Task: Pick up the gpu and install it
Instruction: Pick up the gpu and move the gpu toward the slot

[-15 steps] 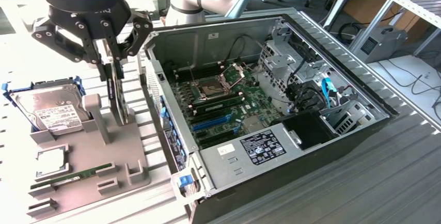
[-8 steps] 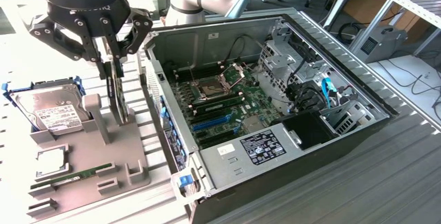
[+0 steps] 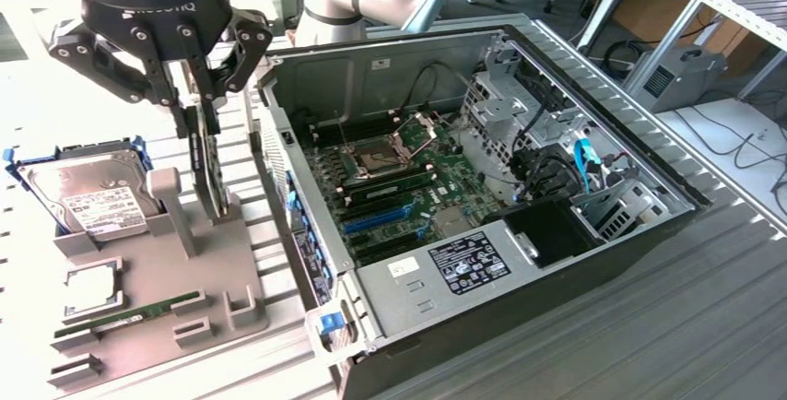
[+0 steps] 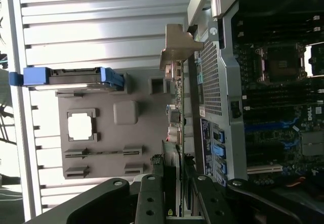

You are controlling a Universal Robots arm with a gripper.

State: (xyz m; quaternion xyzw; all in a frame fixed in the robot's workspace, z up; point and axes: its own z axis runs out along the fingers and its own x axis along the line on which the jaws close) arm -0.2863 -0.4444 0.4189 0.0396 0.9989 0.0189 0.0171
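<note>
Claw point(image 3: 205, 110) was seen clamped on the top edge of the graphics card point(image 3: 217, 179), held upright at the grey stand point(image 3: 160, 271) beside the computer case point(image 3: 418, 300). If gripped off-centre, the thin card could be tilted or dropped.

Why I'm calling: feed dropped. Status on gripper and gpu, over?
Gripper shut on gpu. Gpu upright at grey holder, outside the case. Case wall close beside it.
</note>
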